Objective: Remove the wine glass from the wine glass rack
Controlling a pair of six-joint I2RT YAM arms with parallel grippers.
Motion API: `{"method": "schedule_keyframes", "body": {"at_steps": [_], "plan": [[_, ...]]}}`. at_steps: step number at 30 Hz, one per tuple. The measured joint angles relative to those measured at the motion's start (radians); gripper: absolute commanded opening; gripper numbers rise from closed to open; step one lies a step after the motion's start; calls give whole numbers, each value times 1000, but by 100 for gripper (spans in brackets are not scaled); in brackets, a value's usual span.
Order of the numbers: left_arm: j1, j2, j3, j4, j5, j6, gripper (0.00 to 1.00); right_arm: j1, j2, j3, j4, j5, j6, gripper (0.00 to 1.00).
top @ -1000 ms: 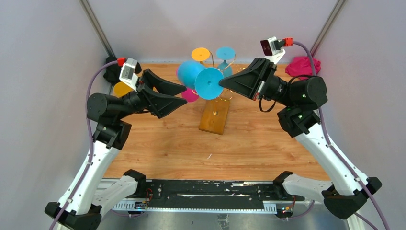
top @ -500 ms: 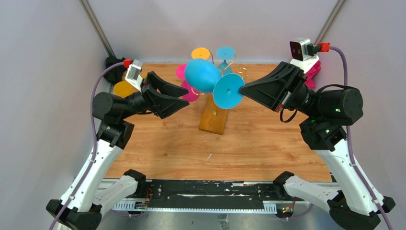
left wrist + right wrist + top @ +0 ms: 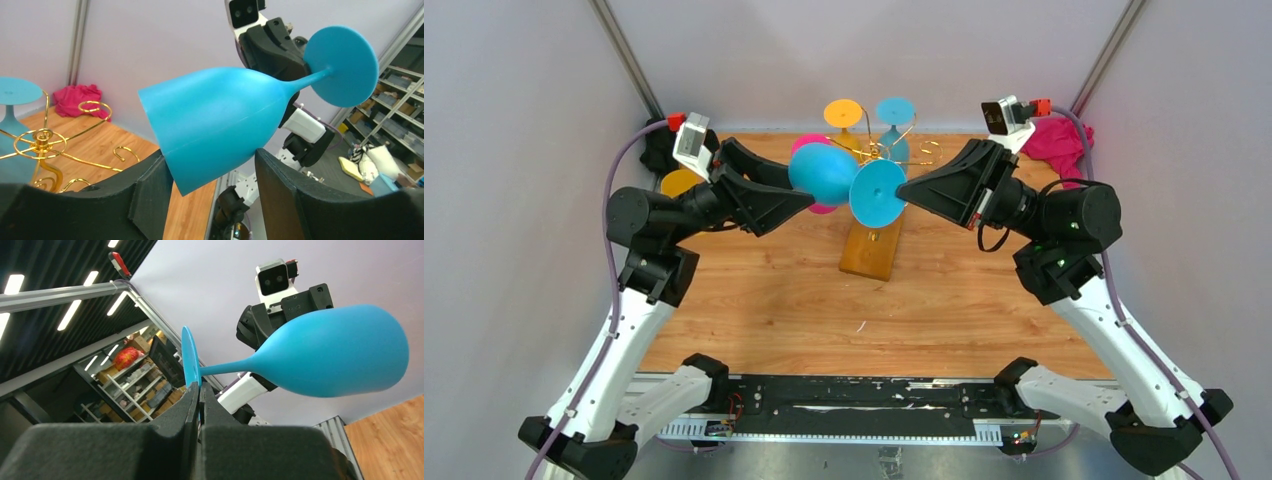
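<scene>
A blue wine glass hangs sideways in the air, off the gold wire rack on its wooden base. My right gripper is shut on the rim of the glass's round foot, pinching it at the fingertips. My left gripper is open, its fingers on either side of the bowl. In the left wrist view the gripper has its left finger at the bowl's rim, with a gap at the right finger.
Orange, teal and pink glasses hang on the rack, whose scroll arms show in the left wrist view. An orange glass sits behind the left arm. A pink cloth lies at the back right corner.
My right gripper swung the blue glass right, then brought it back left and lower. The left gripper barely moved, and its open fingers now straddle the bowl.
</scene>
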Motion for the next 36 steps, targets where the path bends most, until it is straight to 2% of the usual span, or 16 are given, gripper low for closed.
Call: {"method": "schedule_keyframes", "body": {"at_steps": [3,7,11,17,22,27,29,32,34,35,36], "plan": [[0,-6,1,1,-2,-12,46,1,-13,-64,72,7,30,0],[0,-46,1,0,6,-48,33,1,-55,-130,131,39,45,0],[0,-132,1,3,9,-71,28,1,-85,-172,150,60,50,0],[0,-227,3,30,-8,-106,30,9,-53,-195,98,48,49,0],[-4,-240,0,46,-2,-125,30,20,23,-196,38,34,38,0],[-4,-234,-28,55,3,-134,4,43,89,-197,-24,32,23,0],[-3,-230,-29,59,-6,-134,0,43,87,-196,-26,34,21,0],[-3,-229,-18,34,-31,-103,0,43,66,-196,-31,35,13,0],[-3,-225,21,-72,-68,-43,0,43,50,-196,-34,37,2,13],[-3,-221,43,-129,-89,-9,0,43,42,-196,-37,39,-1,37],[-5,-211,85,-229,-119,39,0,44,27,-195,-50,46,-21,48]]}}
